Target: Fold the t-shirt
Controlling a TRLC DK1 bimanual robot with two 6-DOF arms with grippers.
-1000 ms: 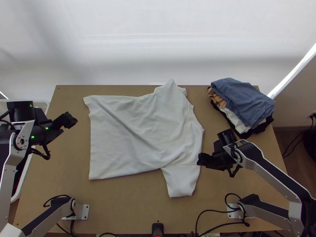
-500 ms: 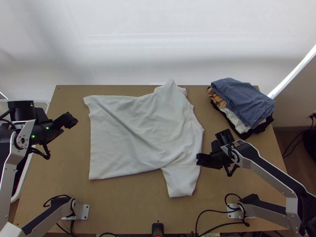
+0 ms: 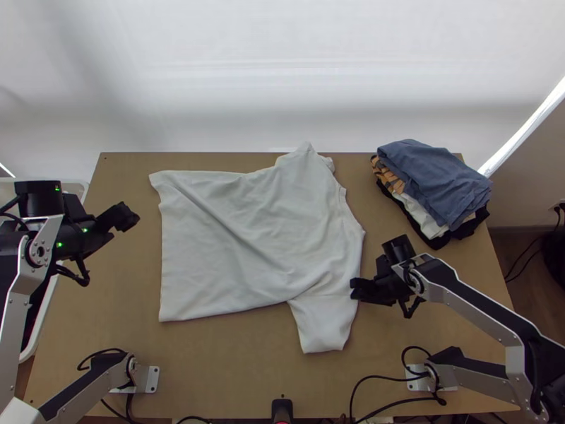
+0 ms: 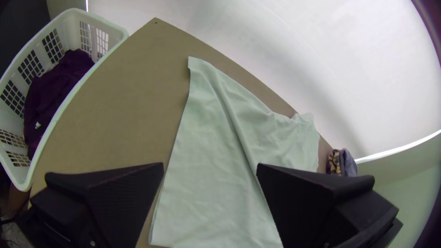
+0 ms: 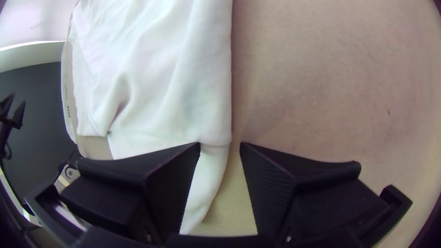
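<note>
The white t-shirt lies spread with some creases, its one sleeve pointing to the near edge. My left gripper is over the table left of the shirt, apart from it. At the shirt's right edge, by the sleeve seam, is my right gripper. In the left wrist view, my left gripper stands wide open with the shirt beyond. In the right wrist view, my right gripper is open around the edge of the shirt, the fingers not closed on cloth.
A pile of folded clothes, blue on top, lies at the table's back right. A white basket with dark purple cloth stands beside the table's left edge. Black cables run along the near edge.
My right gripper has moved down slightly at the shirt's edge. The left arm and the shirt look unchanged.
</note>
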